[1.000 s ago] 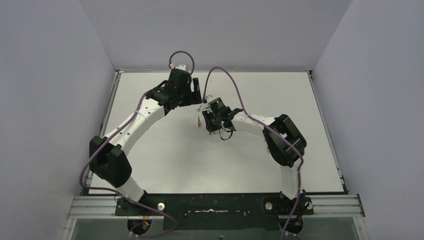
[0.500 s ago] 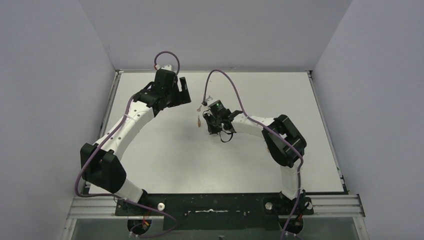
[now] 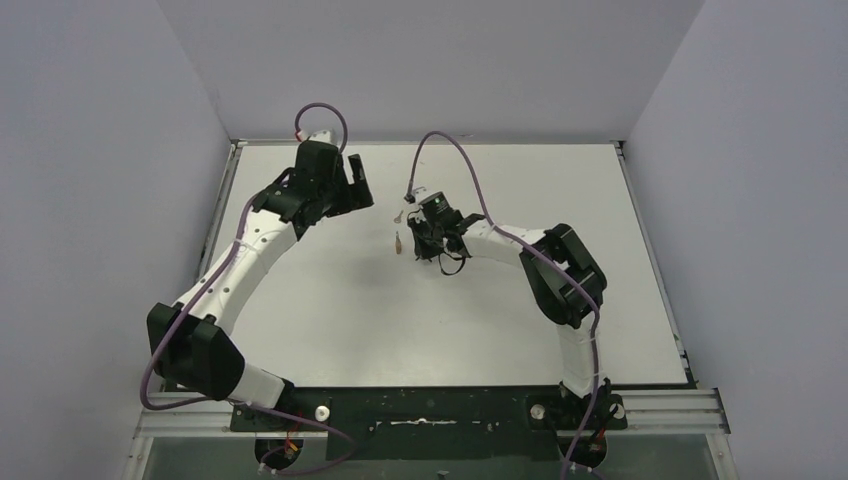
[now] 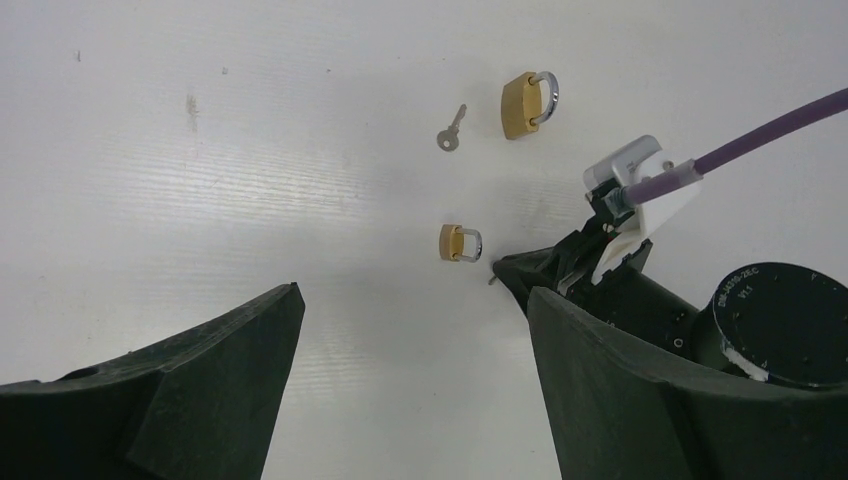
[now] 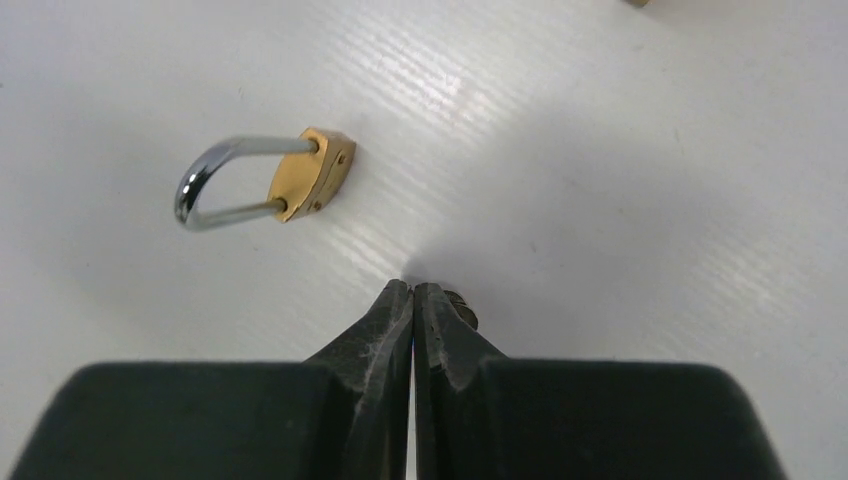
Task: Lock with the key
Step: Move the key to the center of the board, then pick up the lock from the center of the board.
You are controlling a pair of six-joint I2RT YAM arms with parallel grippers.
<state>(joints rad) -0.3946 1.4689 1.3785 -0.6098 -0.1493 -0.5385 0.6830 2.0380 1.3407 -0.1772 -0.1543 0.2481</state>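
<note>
My right gripper [image 5: 412,290] is pinched closed; a metal speck [image 5: 460,305] beside its tip cannot be identified. The small padlock [image 5: 312,175] lies near, ahead-left, its long axis crosswise and its shackle pointing left. My left gripper [image 4: 412,295], spread wide, hangs farther off. The key [image 4: 450,130] lies beyond.

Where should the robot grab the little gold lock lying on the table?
The little lock lies flat, so it is probably best to come straight down from above and pinch the two narrow sides of its gold body. The shiny loop is thin and round, so fingers would likely slip off it.
</note>
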